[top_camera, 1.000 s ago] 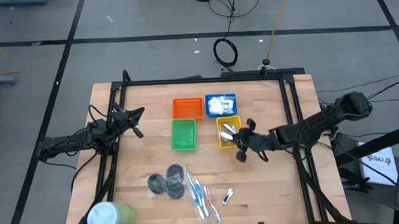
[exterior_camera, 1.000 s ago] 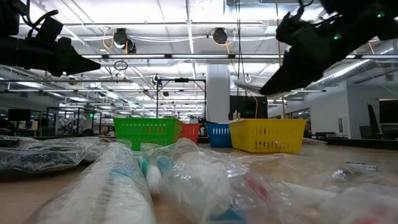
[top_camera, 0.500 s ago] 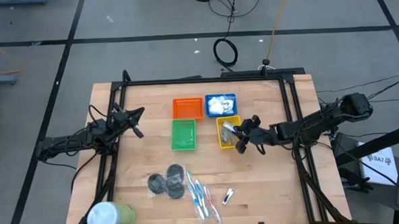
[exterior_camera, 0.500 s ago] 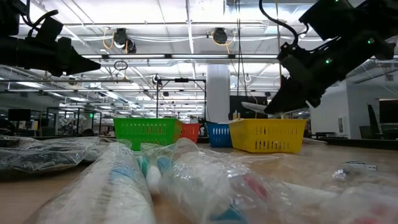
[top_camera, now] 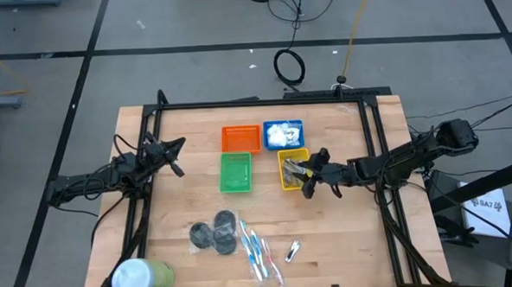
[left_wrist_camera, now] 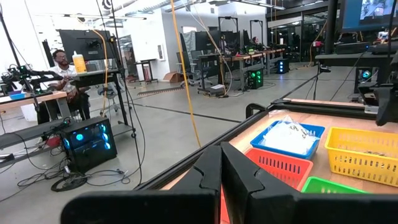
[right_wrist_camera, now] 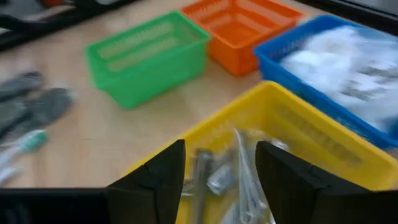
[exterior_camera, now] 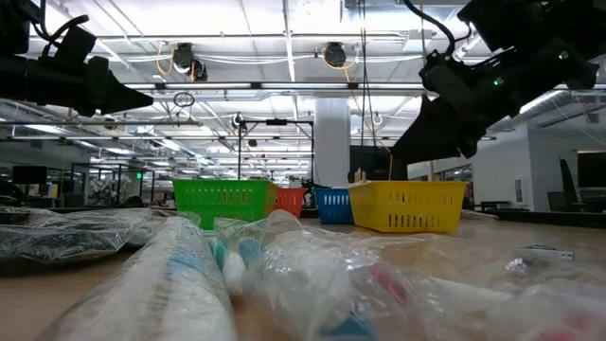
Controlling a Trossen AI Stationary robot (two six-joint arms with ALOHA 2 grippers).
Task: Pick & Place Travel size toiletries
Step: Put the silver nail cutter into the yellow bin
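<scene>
Wood table (top_camera: pixel 355 234) under ceiling lights, toothbrushes (top_camera: pixel 255 250) and discs (top_camera: pixel 214 232) near front; right gripper (top_camera: pixel 311 174), fingers apart, over yellow basket (top_camera: pixel 284 182) holding clippers (right_wrist_camera: pixel 231 168); left gripper (top_camera: pixel 174 157) shut, parked left.

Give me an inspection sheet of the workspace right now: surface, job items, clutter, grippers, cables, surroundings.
Surface: wooden table with black frame rails.
Job's things: clippers in the yellow basket, one more clipper loose on the table; white packets in the blue basket; dark discs and toothbrushes loose at the near edge.
Clutter: green basket and orange basket look empty; white-and-green tub at the near left corner.
Grippers: right gripper open over the yellow basket; left gripper shut, parked at the left, holding nothing.
Cables: coiled black cable on the floor behind the table.
Surroundings: seated person at a far desk.
</scene>
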